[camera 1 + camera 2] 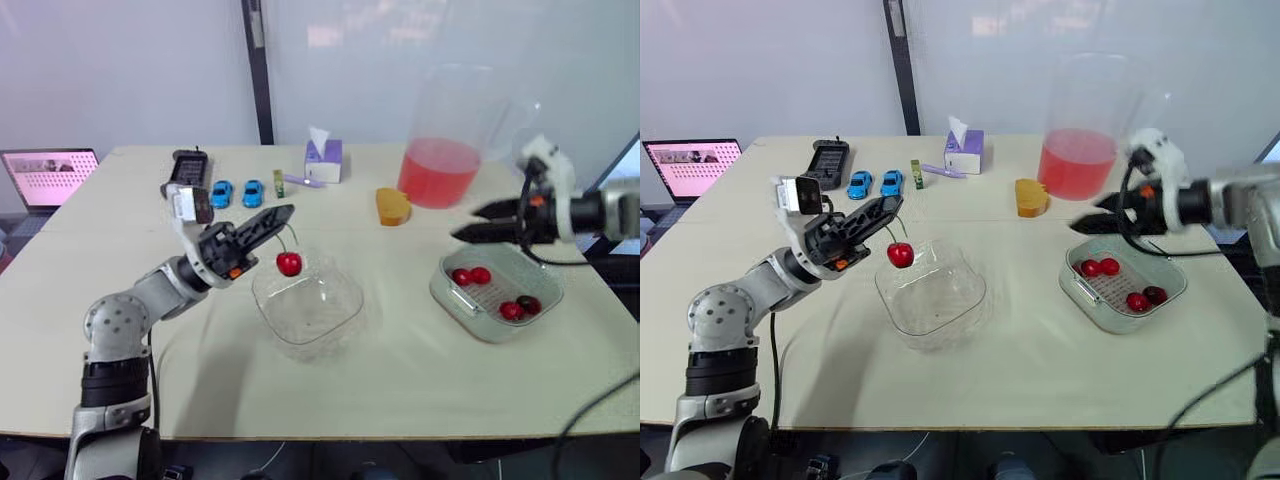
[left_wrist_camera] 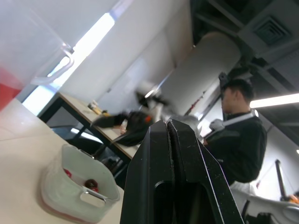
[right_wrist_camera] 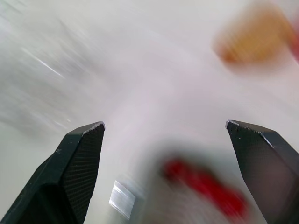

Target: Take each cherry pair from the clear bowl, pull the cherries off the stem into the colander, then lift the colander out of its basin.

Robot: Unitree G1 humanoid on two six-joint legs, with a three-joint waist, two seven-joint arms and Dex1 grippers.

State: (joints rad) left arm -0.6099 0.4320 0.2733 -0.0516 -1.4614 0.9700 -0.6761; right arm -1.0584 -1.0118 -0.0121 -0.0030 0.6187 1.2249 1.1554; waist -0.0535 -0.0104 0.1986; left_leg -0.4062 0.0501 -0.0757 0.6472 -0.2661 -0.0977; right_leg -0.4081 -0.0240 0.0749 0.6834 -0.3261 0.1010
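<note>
My left gripper [image 1: 285,213] is shut on the stem of a red cherry [image 1: 289,263], which hangs just above the far-left rim of the clear bowl [image 1: 312,312]. In the left wrist view its fingers [image 2: 159,154] press together. To the right, the colander in its pale basin [image 1: 447,291] holds several red cherries [image 1: 470,276]. My right gripper [image 1: 470,222] hovers open above the colander's far-left edge, nothing between its fingers [image 3: 81,154]. The bowl looks empty.
A pitcher of red liquid [image 1: 440,170] stands behind the colander, with an orange object [image 1: 392,206] beside it. At the back are a tissue box [image 1: 323,160], two blue toy cars [image 1: 221,193] and a black device [image 1: 188,168]. A laptop [image 1: 48,176] sits far left. A person [image 2: 238,135] stands beyond the table.
</note>
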